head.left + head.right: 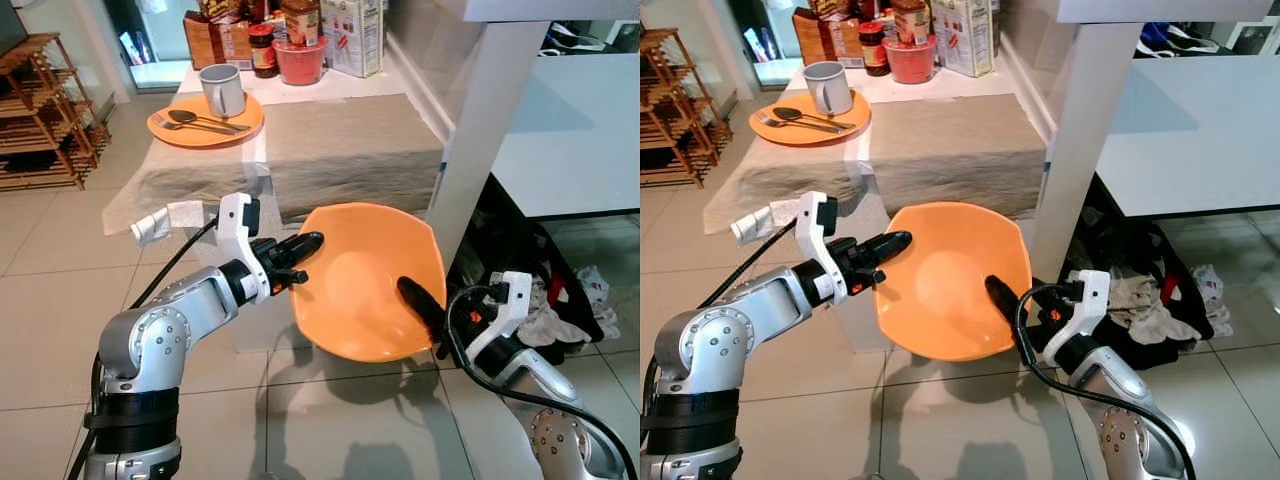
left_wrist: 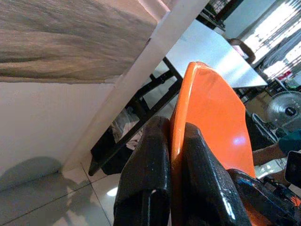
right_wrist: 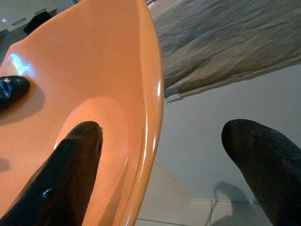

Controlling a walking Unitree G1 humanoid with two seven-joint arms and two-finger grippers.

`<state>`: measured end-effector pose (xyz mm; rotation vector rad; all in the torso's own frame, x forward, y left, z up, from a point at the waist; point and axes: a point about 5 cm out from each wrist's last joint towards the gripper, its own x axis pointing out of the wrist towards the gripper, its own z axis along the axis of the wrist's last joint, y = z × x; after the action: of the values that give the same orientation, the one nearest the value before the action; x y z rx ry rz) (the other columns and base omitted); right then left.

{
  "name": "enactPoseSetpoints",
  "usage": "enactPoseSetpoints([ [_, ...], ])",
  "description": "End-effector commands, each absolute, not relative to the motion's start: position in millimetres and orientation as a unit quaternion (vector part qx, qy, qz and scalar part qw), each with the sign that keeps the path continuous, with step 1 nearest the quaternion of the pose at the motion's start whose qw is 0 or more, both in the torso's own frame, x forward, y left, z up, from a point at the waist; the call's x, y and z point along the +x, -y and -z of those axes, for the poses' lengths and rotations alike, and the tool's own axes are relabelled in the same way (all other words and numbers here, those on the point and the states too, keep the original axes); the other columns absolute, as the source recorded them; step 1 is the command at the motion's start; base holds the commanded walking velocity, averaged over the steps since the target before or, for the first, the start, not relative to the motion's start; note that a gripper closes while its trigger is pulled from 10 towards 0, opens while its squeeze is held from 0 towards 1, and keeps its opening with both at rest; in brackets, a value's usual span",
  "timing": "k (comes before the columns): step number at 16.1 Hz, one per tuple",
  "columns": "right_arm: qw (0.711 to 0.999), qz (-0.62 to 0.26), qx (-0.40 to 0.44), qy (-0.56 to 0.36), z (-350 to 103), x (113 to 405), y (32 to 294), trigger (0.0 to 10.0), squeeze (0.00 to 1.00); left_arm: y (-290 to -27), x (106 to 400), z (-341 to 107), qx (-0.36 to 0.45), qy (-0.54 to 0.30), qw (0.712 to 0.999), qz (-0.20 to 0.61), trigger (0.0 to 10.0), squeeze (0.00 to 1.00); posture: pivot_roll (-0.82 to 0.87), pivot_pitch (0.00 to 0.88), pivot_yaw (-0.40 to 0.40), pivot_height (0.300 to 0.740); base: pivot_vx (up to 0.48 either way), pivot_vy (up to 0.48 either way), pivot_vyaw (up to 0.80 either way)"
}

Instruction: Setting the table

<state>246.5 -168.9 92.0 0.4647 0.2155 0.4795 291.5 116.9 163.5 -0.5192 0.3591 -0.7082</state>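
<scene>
orange bowl (image 1: 365, 285) held tilted before the table (image 1: 340, 150).
left gripper (image 1: 297, 262) clamped on rim; right gripper (image 3: 160, 160) astride opposite rim, jaws apart.

I was steering through a lived-in home, in its dining corner. A low table (image 1: 330, 150) wore a beige cloth, with jars and a cereal box (image 1: 352, 35) crowded at its far end. A wooden shoe rack (image 1: 40, 110) stood on the tiled floor (image 1: 300, 420), and laundry (image 1: 560, 310) lay heaped under a white counter (image 1: 570, 130).
</scene>
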Motion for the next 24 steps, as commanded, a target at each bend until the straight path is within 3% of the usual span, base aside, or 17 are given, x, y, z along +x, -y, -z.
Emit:
enactPoseSetpoints([
  [1,0.940,-0.229,0.224,-0.122,-85.6,247.7,163.9,10.0,1.00,-100.5,286.8,-178.6,-0.260,-0.147,0.867,0.398,0.0,0.00,-0.01,0.000,0.056,0.740,0.000,0.000,0.00],
  [3,0.943,-0.225,0.214,-0.123,-84.7,248.3,163.3,10.0,1.00,-99.9,286.8,-179.3,-0.260,-0.145,0.868,0.398,0.0,0.00,-0.01,0.000,0.056,0.740,0.000,0.000,0.00],
  [4,0.948,-0.213,0.197,-0.129,-81.6,250.5,163.1,10.0,0.00,-100.0,287.5,-180.1,-0.260,-0.143,0.868,0.397,0.0,0.00,-0.01,0.000,0.055,0.740,0.000,0.000,0.00],
  [5,0.949,-0.211,0.195,-0.131,-80.7,251.0,162.7,10.0,0.00,-100.1,287.8,-180.3,-0.260,-0.143,0.869,0.397,0.0,0.00,-0.01,0.000,0.055,0.740,0.000,0.000,0.00],
  [6,0.946,-0.215,0.202,-0.131,-79.9,250.5,160.5,0.0,0.00,-100.1,288.0,-180.6,-0.261,-0.142,0.869,0.396,0.0,0.00,-0.01,0.000,0.054,0.740,0.000,0.000,0.00],
  [13,0.928,-0.247,0.252,-0.122,-85.8,247.7,148.4,0.0,0.00,-100.0,289.2,-180.8,-0.262,-0.143,0.869,0.394,0.0,0.00,-0.01,0.000,0.055,0.740,0.000,0.000,0.00],
  [24,0.928,-0.238,0.261,-0.121,-86.1,245.6,148.4,0.0,0.00,-104.4,291.5,-170.8,-0.199,-0.147,0.890,0.383,0.0,0.00,-0.01,0.000,0.058,0.740,0.000,0.000,0.00],
])
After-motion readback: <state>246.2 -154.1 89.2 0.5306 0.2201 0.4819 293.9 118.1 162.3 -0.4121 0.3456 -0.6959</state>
